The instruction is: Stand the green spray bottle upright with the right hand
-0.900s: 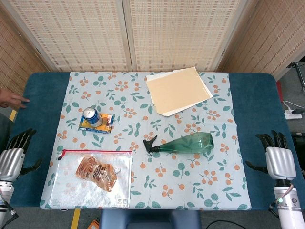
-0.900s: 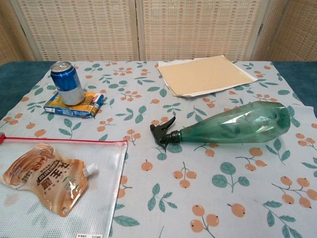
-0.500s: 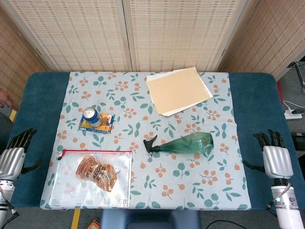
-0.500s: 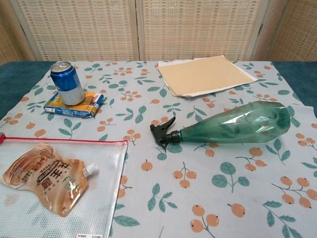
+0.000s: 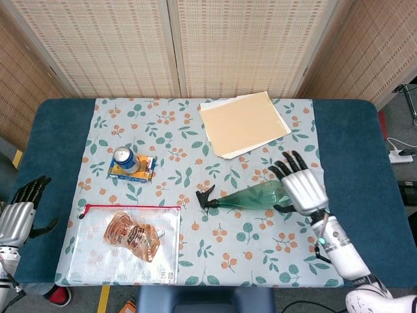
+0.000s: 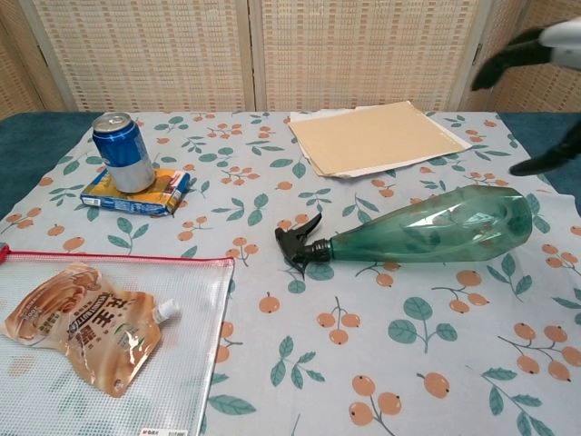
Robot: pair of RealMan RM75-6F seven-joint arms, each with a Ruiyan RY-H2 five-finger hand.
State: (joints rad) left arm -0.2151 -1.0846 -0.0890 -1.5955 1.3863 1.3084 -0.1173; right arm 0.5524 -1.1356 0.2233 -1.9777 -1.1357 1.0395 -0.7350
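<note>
The green spray bottle (image 5: 253,197) (image 6: 427,226) lies on its side on the floral cloth, black nozzle pointing left. My right hand (image 5: 298,184) (image 6: 537,64) hovers over the bottle's wide base end, fingers spread apart and holding nothing; it is above the bottle, not touching it. My left hand (image 5: 19,212) rests at the table's left edge, fingers loosely apart, empty, and it does not appear in the chest view.
A blue can (image 5: 124,158) (image 6: 123,152) stands on a small flat box (image 6: 136,192). A clear zip pouch (image 5: 127,243) (image 6: 100,341) with a snack packet lies front left. A tan folder on papers (image 5: 242,122) (image 6: 379,136) sits behind the bottle.
My right hand has swung from the table's right edge leftward and up over the bottle's base. The bottle and left hand have not moved.
</note>
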